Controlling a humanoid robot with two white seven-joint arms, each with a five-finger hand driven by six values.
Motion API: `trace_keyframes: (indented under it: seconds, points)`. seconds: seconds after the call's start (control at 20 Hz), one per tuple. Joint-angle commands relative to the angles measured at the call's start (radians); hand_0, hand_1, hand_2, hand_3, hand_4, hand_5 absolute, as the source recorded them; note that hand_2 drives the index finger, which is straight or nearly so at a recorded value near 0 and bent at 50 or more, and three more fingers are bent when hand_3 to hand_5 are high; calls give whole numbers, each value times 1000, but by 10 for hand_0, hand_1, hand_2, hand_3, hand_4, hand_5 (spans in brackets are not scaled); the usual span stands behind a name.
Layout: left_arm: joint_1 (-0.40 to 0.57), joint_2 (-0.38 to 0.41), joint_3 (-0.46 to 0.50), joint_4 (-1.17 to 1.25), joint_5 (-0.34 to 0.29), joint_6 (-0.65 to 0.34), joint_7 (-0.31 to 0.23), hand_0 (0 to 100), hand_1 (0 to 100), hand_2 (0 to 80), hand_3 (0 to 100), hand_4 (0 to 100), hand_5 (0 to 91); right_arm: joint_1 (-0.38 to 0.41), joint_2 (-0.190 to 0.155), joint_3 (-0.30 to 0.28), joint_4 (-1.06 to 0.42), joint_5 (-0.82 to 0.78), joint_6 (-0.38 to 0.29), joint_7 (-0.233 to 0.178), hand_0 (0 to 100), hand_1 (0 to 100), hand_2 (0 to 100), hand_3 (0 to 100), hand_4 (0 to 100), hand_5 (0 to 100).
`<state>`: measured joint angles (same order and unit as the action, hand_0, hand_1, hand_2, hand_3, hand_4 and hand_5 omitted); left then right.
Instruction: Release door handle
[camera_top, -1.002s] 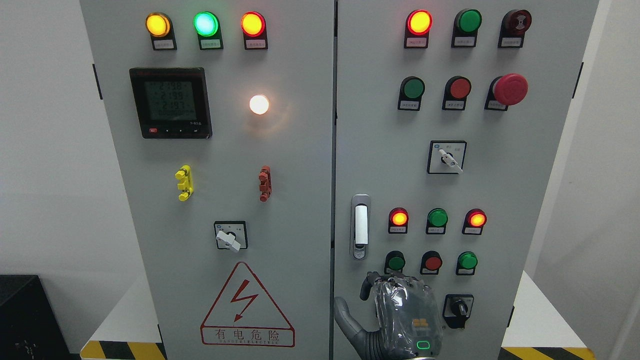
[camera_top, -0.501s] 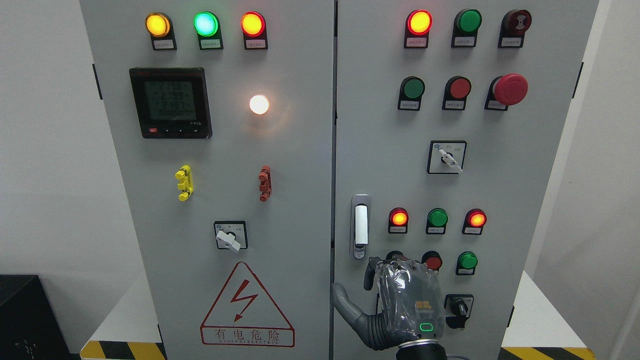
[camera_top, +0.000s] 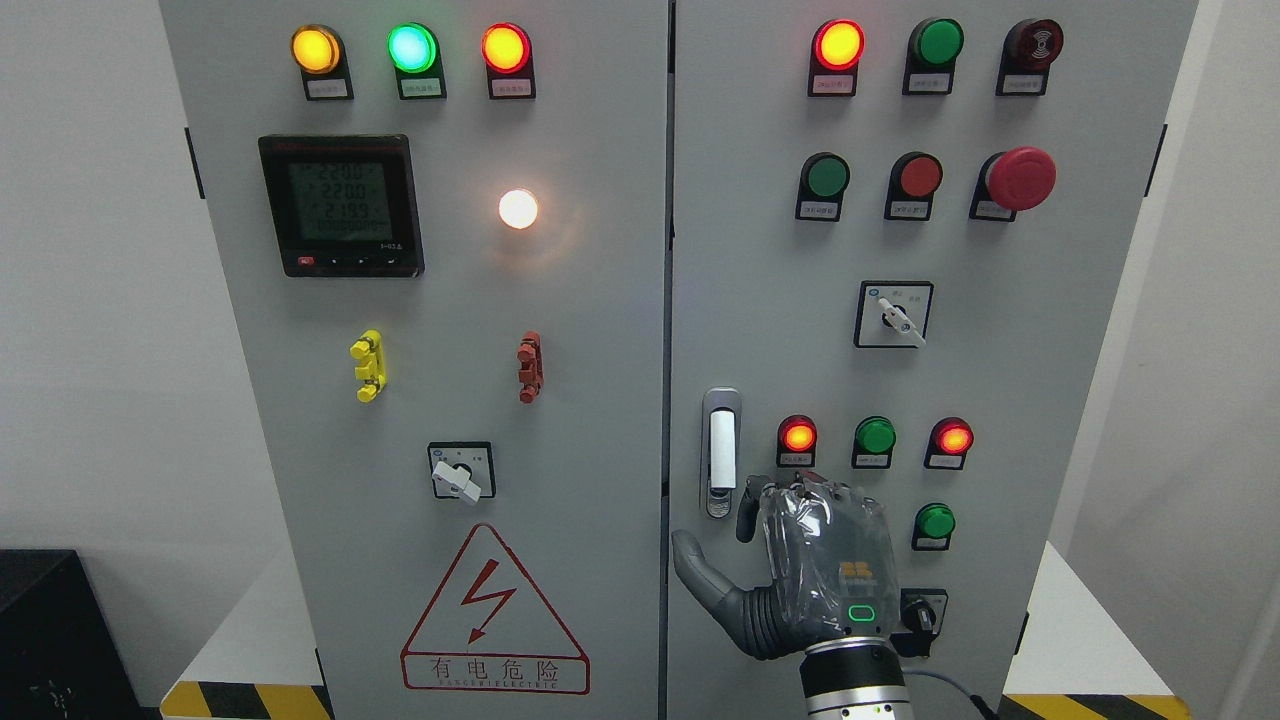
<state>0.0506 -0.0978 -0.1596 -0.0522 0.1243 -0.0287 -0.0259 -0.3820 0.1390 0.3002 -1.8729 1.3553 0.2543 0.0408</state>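
The silver door handle stands upright in its recessed plate on the left edge of the cabinet's right door. My right hand, covered in clear plastic, is raised in front of that door just below and to the right of the handle. It holds nothing. Its thumb is spread out to the left and its fingers are bent forward at the knuckles, the index tip close to the handle's lower end without gripping it. The hand hides two lower push buttons. My left arm does not show.
The right door carries lit indicator lamps, push buttons, a red emergency stop and two rotary switches. The left door has a meter, lamps, a selector switch and a warning triangle. Both doors stand closed.
My right hand has risen along the right door, from below the lower buttons to just beside the handle's bottom end, and more of the forearm now shows.
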Motion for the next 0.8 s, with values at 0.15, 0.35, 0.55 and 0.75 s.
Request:
trace_keyframes:
  seconds: [0.15, 0.35, 0.55, 0.75]
  points:
    - [0, 0, 0, 0, 0, 1, 0, 0, 0, 43, 106, 3, 0, -47, 1, -33, 58, 2, 0, 1, 172, 352, 704, 979, 758, 684]
    - [0, 1, 0, 0, 0, 0, 0, 0, 0, 44, 106, 3, 0, -55, 1, -33, 73, 2, 2, 1, 168, 362, 705, 978, 759, 682]
    - [0, 1, 0, 0, 0, 0, 0, 0, 0, 44, 106, 3, 0, -63, 1, -36, 80, 2, 2, 1, 168, 367, 704, 977, 757, 683]
    - [0, 1, 0, 0, 0, 1, 0, 0, 0, 44, 106, 3, 0, -72, 1, -49, 84, 1, 2, 1, 168, 368, 702, 977, 757, 684]
